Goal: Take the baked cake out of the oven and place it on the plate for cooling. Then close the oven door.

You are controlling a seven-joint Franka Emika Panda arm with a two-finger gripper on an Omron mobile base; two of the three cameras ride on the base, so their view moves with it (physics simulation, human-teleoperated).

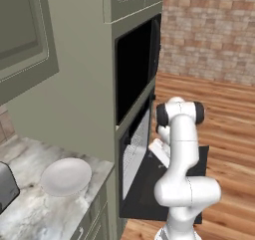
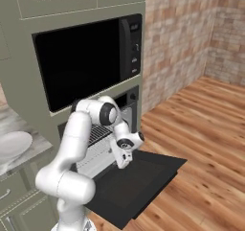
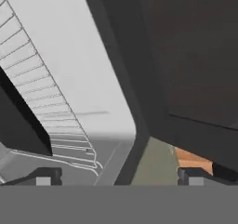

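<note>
One plate [image 1: 65,177] waits bare on the marble tabletop [image 1: 35,211], left of the tall cabinet that houses the oven [image 2: 103,139]. The oven door [image 2: 136,182] hangs fully down, a flat black panel reaching out over the wooden floor [image 2: 201,144]. Inside, the wire rack [image 3: 51,107] runs across the pale cavity, but the baked cake is not visible on any stretch of it that these views cover, so I cannot say where on the rack it sits.

The gripper [image 2: 122,162] hovers just above the inner edge of the lowered door, at the mouth of the cavity, its jaws spread wide with nothing between them. In the hand view its tips straddle the seam where the door meets the oven frame.

Judging from the task, the cake should be light and soft, easily dented or crumbled by a hard squeeze, and perhaps prone to tipping on thin wires. The sensible hold would be across two opposite flat sides, low and centred, with gentle pressure. Lifting straight up before drawing back should keep it from catching on the rack. Reaching the plate likely calls for a wide swing around the cabinet corner.
</note>
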